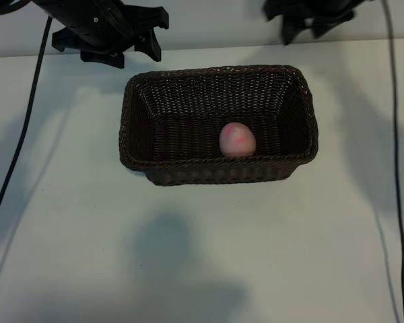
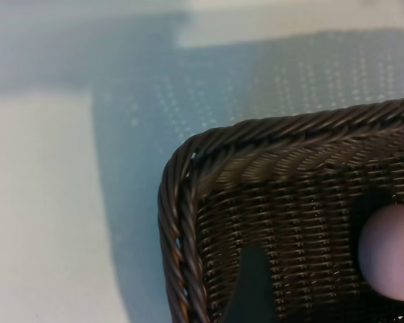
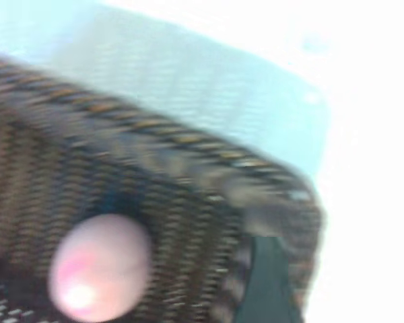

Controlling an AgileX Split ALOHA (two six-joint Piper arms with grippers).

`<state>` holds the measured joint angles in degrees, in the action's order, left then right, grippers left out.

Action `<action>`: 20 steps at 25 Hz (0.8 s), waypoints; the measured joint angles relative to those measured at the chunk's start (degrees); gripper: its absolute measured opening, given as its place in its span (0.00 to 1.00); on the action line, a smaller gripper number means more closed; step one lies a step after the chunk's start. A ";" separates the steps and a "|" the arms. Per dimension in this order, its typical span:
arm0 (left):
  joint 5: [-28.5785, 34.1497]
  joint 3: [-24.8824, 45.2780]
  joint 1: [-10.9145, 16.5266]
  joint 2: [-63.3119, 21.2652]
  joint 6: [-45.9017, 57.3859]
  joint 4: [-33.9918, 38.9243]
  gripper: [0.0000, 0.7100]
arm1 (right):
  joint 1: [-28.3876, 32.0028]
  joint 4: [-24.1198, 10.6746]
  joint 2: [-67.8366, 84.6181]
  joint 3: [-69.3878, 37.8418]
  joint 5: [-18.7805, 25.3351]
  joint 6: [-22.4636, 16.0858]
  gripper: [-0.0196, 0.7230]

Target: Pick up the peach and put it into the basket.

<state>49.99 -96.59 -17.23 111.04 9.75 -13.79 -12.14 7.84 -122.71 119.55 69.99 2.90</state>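
Peach inside basket

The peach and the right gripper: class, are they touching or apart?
Apart. The exterior view shows the peach lying alone inside the basket, with the right gripper up at the table's far edge, well clear.

At the centre of the exterior frame, the large rectangular dark-brown wicker basket is rough woven cane with a faint sheen on the strands and a thicker braided rim. Inside it, right of centre, the small round pale-pink peach looks smooth and matt, with a deeper pink blush. The white table beneath is flat, smooth and matt.
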 joint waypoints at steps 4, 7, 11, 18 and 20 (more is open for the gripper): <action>0.00 0.00 0.00 0.00 0.00 0.00 0.84 | 3.63 -0.19 0.00 0.00 0.00 0.58 0.72; 0.00 0.00 0.00 0.00 0.00 0.00 0.84 | 4.84 -0.19 0.00 0.00 0.00 0.93 0.72; 0.00 0.00 0.00 0.00 0.00 0.00 0.84 | 5.08 -0.44 0.87 -0.05 0.00 1.13 0.72; 0.00 0.00 0.00 0.00 0.00 0.00 0.84 | 5.08 -1.13 5.38 -2.14 -0.06 1.37 0.72; 0.00 0.00 0.00 0.00 0.00 0.00 0.84 | 5.08 -1.99 6.17 -4.41 0.01 1.43 0.72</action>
<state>49.99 -96.59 -17.23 111.04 9.75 -13.79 -7.06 5.85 -116.54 115.14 70.00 4.32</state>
